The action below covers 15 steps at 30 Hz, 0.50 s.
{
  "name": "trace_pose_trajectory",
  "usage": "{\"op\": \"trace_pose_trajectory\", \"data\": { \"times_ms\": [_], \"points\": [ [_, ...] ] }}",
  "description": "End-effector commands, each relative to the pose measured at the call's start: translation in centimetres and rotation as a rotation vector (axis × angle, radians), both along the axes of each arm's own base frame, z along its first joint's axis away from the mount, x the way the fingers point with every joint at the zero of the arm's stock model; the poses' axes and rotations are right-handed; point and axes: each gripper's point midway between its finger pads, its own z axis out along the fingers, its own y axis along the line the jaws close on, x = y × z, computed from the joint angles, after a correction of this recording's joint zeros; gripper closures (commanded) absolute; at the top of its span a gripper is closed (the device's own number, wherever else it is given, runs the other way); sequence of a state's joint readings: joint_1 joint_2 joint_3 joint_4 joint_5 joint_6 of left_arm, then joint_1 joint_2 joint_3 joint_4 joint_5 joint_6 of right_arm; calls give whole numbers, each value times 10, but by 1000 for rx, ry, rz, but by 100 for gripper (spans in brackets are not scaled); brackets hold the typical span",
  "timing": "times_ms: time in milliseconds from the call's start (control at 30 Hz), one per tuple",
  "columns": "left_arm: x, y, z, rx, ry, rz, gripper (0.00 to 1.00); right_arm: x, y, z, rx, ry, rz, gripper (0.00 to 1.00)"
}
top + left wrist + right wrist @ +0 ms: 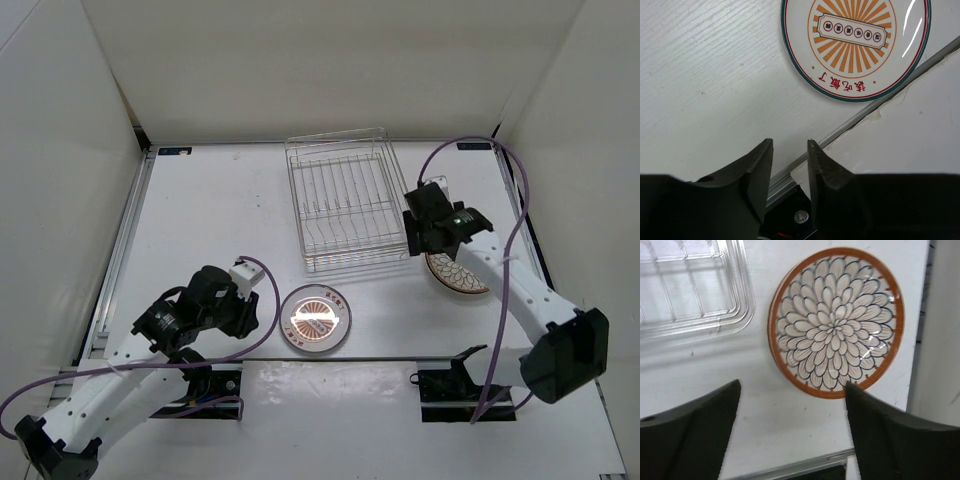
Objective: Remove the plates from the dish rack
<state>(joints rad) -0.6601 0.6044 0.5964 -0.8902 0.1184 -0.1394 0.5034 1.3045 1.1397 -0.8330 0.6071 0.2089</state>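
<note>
right fingers (690, 432) apart | petal plate (835, 322) flat just beyond, untouched

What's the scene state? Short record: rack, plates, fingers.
dish rack: no plates seen in it
grey-rimmed plate: flat on the table, in front of the rack, face up
brown-rimmed plate: flat on the table, just right of the rack's near corner, face up
plates in view: two
left fingers: slightly apart, nothing between, short of the grey-rimmed plate
right fingers: wide apart, nothing held, over the left edge of the brown-rimmed plate
</note>
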Motion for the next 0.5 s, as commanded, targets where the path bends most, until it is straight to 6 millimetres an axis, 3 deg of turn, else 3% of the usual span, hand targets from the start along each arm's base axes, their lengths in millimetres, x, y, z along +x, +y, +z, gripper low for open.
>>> {"op": "trace_pose_trajectory", "data": {
  "times_ms": [0, 33, 67, 167, 200, 267, 300, 467],
  "points": [
    [1, -1, 1, -8, 1, -1, 53, -31, 14, -6, 140, 72, 65, 10],
    [2, 1, -1, 4, 2, 12, 49, -39, 18, -2, 180, 73, 91, 10],
    [2, 1, -1, 9, 5, 15, 37, -52, 18, -3, 194, 113, 107, 10],
    [5, 6, -3, 32, -1, 46, 15, -70, 22, 14, 265, 103, 142, 10],
    [6, 8, -4, 42, 1, 53, 7, -87, 22, 19, 304, 122, 170, 10],
    [12, 16, -4, 73, -16, 101, 1, -100, 19, 17, 317, 130, 173, 10],
    [16, 22, -5, 101, -31, 137, 1, -111, 15, 26, 354, 86, 178, 10],
    [30, 51, -8, 216, -59, 292, 1, -146, 9, 20, 418, 89, 206, 10]
  ]
}}
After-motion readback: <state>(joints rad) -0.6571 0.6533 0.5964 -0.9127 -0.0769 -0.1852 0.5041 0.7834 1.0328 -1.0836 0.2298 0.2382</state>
